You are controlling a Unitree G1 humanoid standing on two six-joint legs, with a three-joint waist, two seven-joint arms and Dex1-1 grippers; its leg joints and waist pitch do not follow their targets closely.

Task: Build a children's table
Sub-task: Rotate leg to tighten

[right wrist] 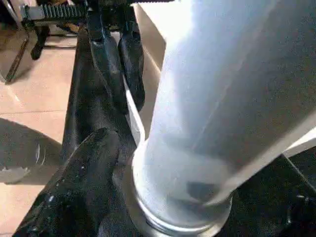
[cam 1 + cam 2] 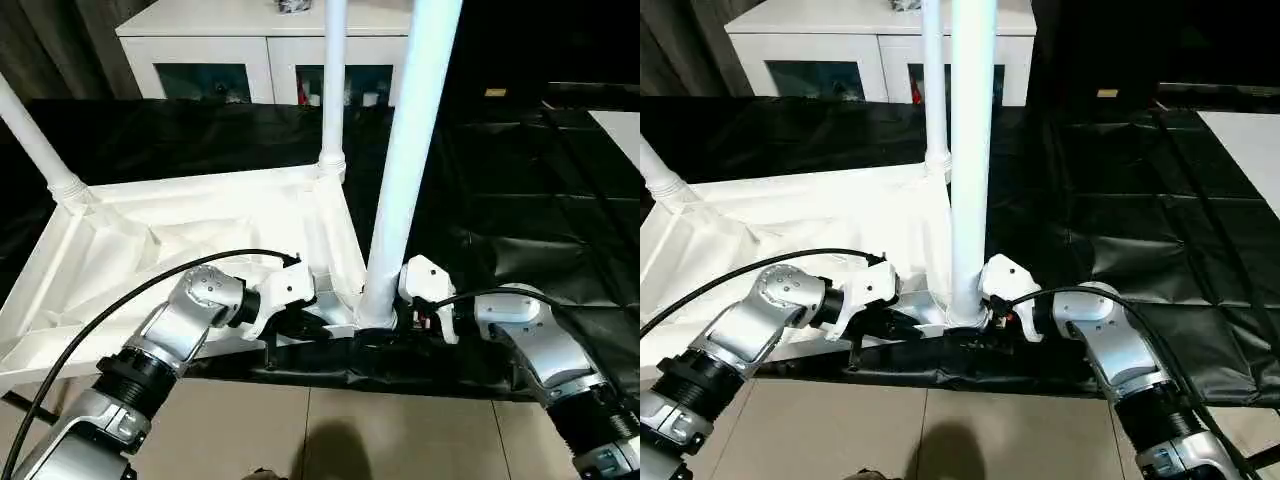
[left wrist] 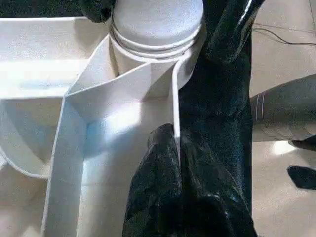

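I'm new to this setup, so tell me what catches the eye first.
An upturned white table top lies on the black-covered table, with three white legs rising from its corners. The nearest leg stands tallest, between the left hand, which pinches the top's edge, and the right hand at the leg's base.

- The near leg (image 2: 405, 170) is cut off by the top edge, so its upper end cannot be seen; the far leg (image 2: 333, 85) is cut off the same way.
- The left leg (image 2: 35, 140) is clipped at the picture's left edge.
- The table top (image 2: 130, 250) is cropped at the left edge — its near-left corner is lost.
- The right gripper (image 2: 400, 318) is just right of the near leg's base; its fingers are partly open around it.
- The cabinet (image 2: 235, 45) contents behind the glass are too small to be identified.
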